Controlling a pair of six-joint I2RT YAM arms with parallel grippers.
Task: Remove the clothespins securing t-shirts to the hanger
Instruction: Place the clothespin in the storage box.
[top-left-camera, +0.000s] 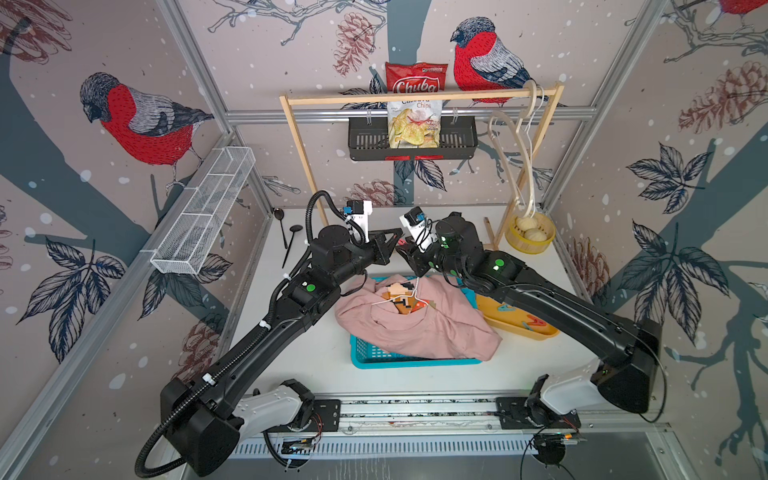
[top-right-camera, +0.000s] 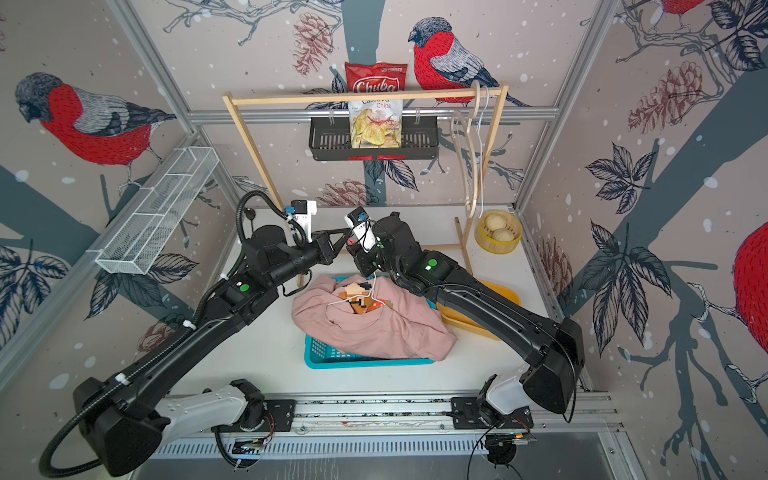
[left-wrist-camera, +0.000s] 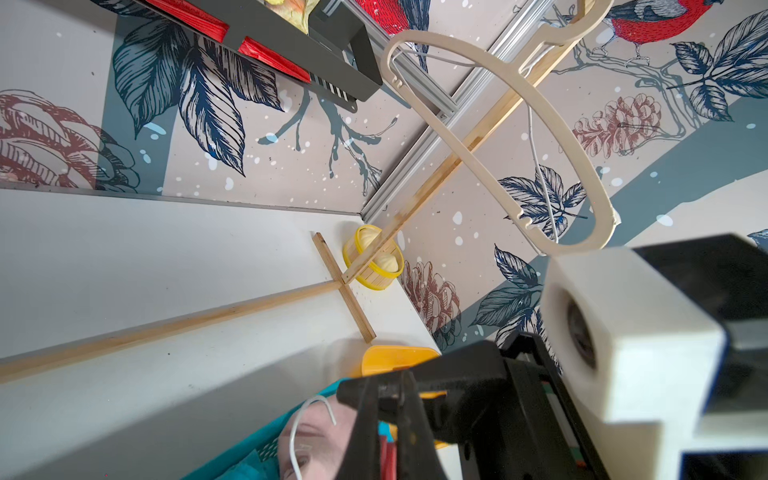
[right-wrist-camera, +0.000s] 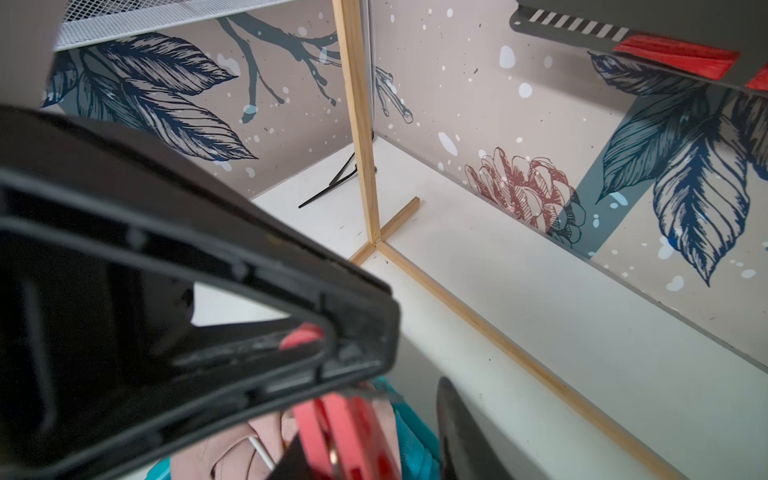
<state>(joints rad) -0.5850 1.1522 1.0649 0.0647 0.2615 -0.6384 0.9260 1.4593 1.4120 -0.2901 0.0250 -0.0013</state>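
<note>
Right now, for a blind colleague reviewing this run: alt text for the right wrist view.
The left gripper, close and blurred, fills much of the view, shut on a pink-red clothespin near a pink shirt. Behind stand a wooden rack and white table with leaf-patterned walls.

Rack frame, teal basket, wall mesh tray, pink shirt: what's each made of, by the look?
Rack frame: unpainted light wood, with visible grain on square strips.
Teal basket: likely moulded plastic, going by the uniform colour and slotted walls.
Mesh tray: fine wire mesh, apparently white-coated metal.
Pink shirt: soft matte cloth, possibly cotton knit; it folds and drapes over the basket's rim.
</note>
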